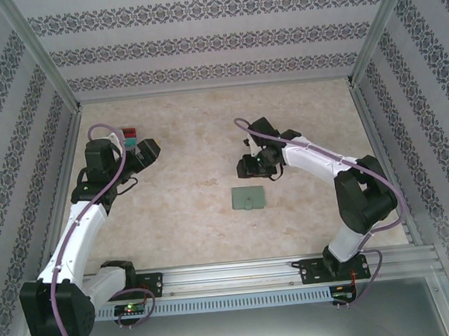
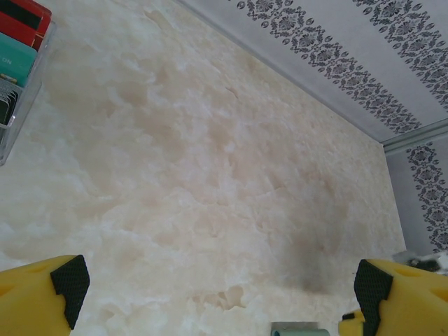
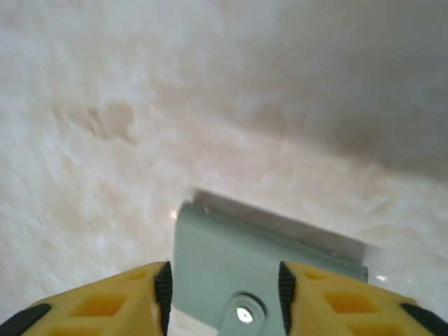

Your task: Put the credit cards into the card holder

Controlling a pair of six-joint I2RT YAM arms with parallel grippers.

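The grey-green card holder (image 1: 248,199) lies flat and closed on the marbled table, snap tab showing. In the right wrist view the card holder (image 3: 231,259) sits partly between the yellow fingers (image 3: 105,308). My right gripper (image 3: 224,297) hovers over it with jaws partly narrowed, one pad near its side, the other over its middle, no clear clamp. From above, the right gripper (image 1: 254,169) is just beyond the holder's far edge. The credit cards, red (image 2: 24,21) and teal (image 2: 14,59), stand in a clear tray at the far left (image 1: 131,135). My left gripper (image 2: 220,287) is wide open over bare table, next to that tray (image 1: 147,151).
The clear slotted tray (image 2: 21,98) stands near the left wall. Patterned walls (image 1: 215,44) with metal posts enclose the table on three sides. A metal rail (image 1: 294,267) carrying the arm bases runs along the near edge.
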